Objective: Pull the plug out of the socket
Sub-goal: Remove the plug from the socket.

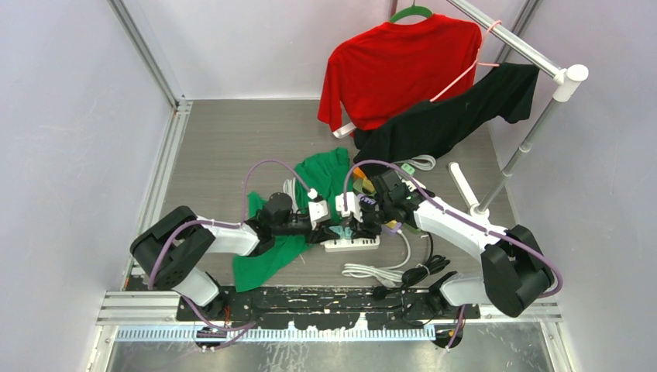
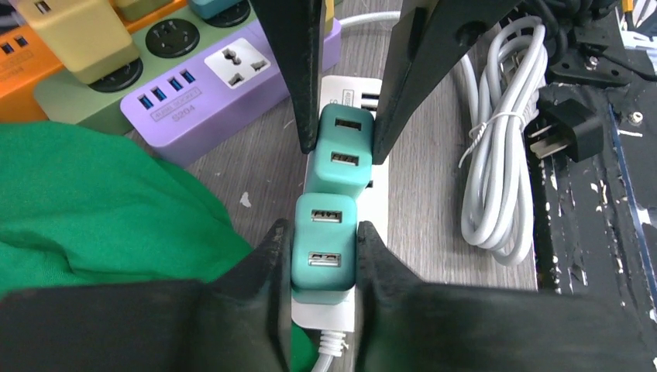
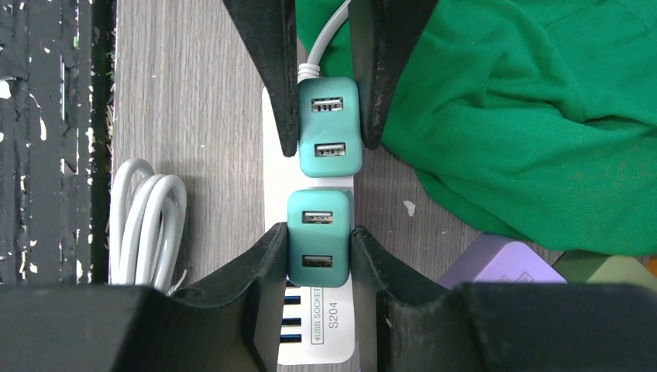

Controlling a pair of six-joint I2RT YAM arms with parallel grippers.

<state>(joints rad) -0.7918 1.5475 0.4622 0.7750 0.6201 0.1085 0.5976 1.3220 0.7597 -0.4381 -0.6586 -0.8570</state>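
Note:
Two teal USB plugs sit side by side in a white socket strip (image 3: 325, 329) lying on the grey floor. My left gripper (image 2: 324, 236) is shut on the teal plug (image 2: 324, 263) nearest the strip's cord end, with a finger pressed on each side. My right gripper (image 3: 318, 246) is shut on the other teal plug (image 3: 318, 217), the one next to the strip's blue USB ports. In the top view both grippers meet over the strip (image 1: 364, 245), the left gripper (image 1: 331, 225) facing the right gripper (image 1: 358, 225). Both plugs still sit down in the strip.
A green cloth (image 2: 93, 209) lies against the strip's left side. Purple (image 2: 225, 74), green and orange strips lie behind it. A coiled white cable (image 2: 496, 170) and a black plug (image 2: 569, 128) lie by the arm bases. Red (image 1: 399, 66) and black shirts hang on a rack at the back.

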